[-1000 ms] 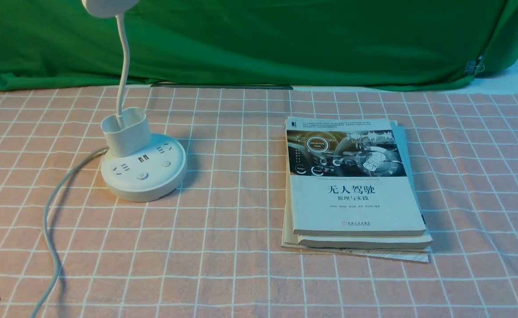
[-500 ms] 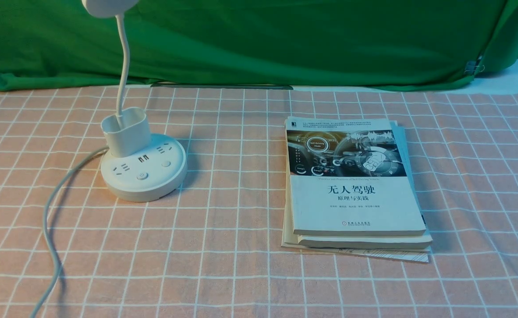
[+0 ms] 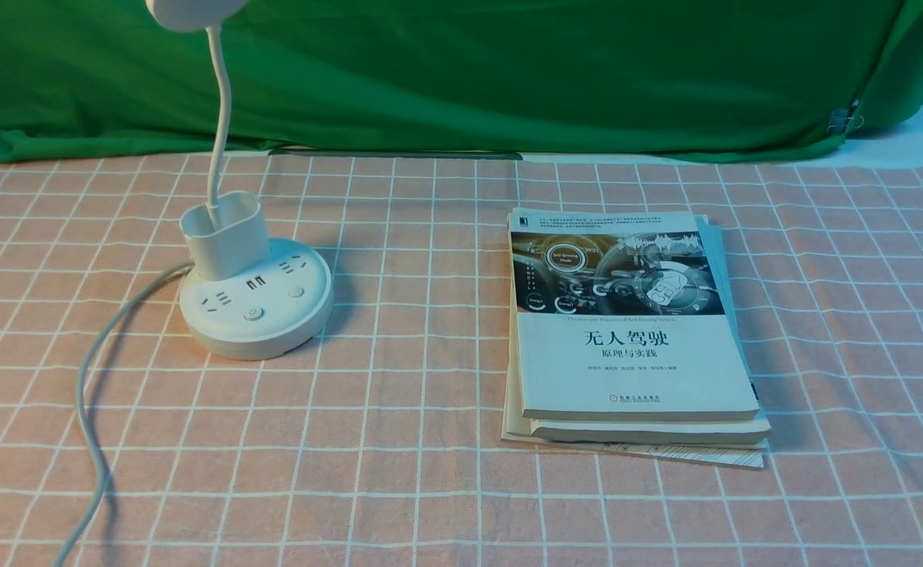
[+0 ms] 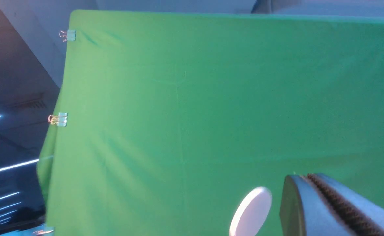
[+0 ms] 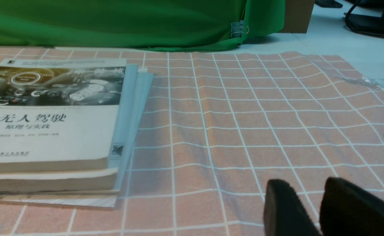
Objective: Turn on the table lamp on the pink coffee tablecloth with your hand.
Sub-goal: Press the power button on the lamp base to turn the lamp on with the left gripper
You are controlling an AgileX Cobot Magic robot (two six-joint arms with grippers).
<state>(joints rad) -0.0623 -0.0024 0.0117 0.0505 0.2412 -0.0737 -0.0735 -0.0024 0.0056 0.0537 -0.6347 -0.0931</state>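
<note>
Left end effector first: its fingers are pressed together along their ribbed pads, and I see nothing gripped between them. A white disc shows near its tips in that wrist view, against the green cloth. My right end effector has its fingers parted by a modest gap, with nothing held at the visible tips. Neither one shows in my front view.

From the middle of that view, I have the table lamp at 9 o'clock, its round base flat on the pink coffee tablecloth. The oval cup sits at the base's 11 o'clock, and the thin gooseneck rises from it to a head cut off by the frame. On the base's 6 o'clock side I can see the power button. The cord curves away towards 7 o'clock. Stacked books lie at 3 o'clock, well apart from the lamp.
</note>
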